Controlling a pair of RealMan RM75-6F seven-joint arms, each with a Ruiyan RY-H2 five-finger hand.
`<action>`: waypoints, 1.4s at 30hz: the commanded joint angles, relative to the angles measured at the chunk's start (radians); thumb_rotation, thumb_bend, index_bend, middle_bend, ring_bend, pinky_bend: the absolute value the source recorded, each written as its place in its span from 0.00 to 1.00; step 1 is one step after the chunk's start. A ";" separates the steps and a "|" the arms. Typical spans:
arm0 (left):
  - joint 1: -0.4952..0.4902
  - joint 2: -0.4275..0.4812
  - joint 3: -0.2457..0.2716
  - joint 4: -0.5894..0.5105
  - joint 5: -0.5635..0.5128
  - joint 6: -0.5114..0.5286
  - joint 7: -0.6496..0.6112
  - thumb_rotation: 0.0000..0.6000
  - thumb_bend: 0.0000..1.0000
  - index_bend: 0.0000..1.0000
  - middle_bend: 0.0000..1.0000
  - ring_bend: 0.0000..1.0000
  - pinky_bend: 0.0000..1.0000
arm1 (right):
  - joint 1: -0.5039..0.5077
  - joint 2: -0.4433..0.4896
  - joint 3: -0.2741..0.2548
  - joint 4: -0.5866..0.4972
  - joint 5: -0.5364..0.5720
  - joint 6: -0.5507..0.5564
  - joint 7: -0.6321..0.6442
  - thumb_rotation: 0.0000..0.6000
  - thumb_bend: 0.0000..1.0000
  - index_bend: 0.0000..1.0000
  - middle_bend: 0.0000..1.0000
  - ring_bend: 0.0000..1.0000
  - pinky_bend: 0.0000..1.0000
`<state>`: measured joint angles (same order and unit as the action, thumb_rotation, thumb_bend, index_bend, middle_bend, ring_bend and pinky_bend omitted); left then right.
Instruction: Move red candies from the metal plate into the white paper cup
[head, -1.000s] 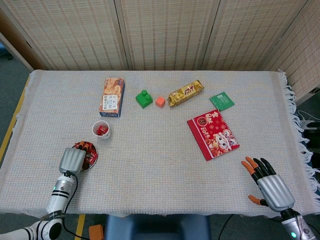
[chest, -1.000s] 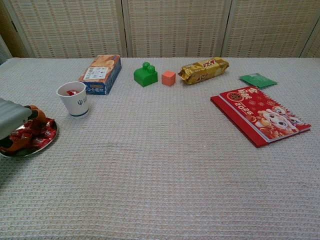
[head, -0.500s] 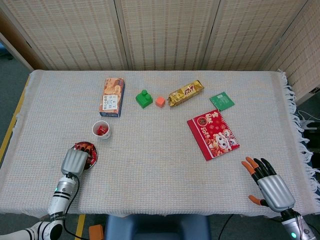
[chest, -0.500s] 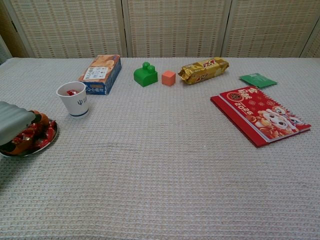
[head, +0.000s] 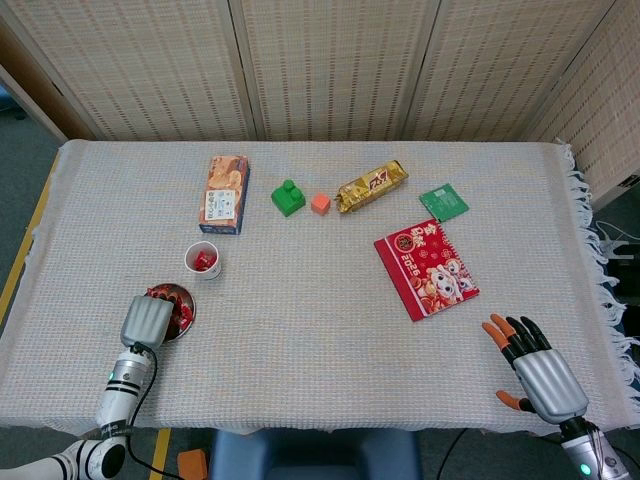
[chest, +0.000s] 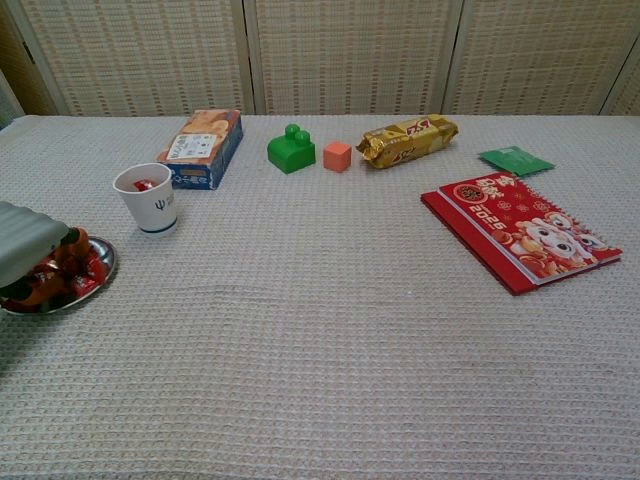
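Woven-cloth surface (head: 300, 300): left hand (head: 145, 320) covers metal plate (chest: 100, 270) of red candies (chest: 85, 268) near left edge; grip unclear. Right hand (head: 535, 365) at near-right corner, fingers spread, empty.

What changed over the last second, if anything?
The left hand shifted slightly over the metal plate, its fingers working down among the red candies; whether it has taken one cannot be seen. The right hand, white paper cup and everything else stayed put.

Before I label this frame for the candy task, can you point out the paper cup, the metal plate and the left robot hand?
paper cup (chest: 148, 204), chest view, on its front wall.
metal plate (chest: 100, 272), chest view, on its right rim.
left robot hand (head: 145, 320), head view, on its grey back.
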<state>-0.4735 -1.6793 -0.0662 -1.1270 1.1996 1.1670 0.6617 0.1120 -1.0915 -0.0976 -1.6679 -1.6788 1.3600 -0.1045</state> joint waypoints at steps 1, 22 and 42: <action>0.000 -0.004 -0.001 0.011 0.001 -0.010 -0.009 1.00 0.40 0.48 0.51 0.85 1.00 | 0.000 -0.001 0.000 0.000 0.001 0.000 -0.001 1.00 0.06 0.00 0.00 0.00 0.00; 0.017 -0.025 -0.024 0.070 0.066 0.046 -0.120 1.00 0.57 0.67 0.66 0.87 1.00 | 0.002 -0.004 0.000 0.001 0.005 -0.007 -0.009 1.00 0.06 0.00 0.00 0.00 0.00; -0.041 0.057 -0.154 -0.089 0.078 0.112 -0.126 1.00 0.58 0.69 0.67 0.88 1.00 | 0.009 -0.011 0.008 0.002 0.025 -0.024 -0.019 1.00 0.06 0.00 0.00 0.00 0.00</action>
<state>-0.4965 -1.6343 -0.1969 -1.1923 1.2795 1.2725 0.5307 0.1198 -1.1013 -0.0907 -1.6660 -1.6550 1.3377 -0.1219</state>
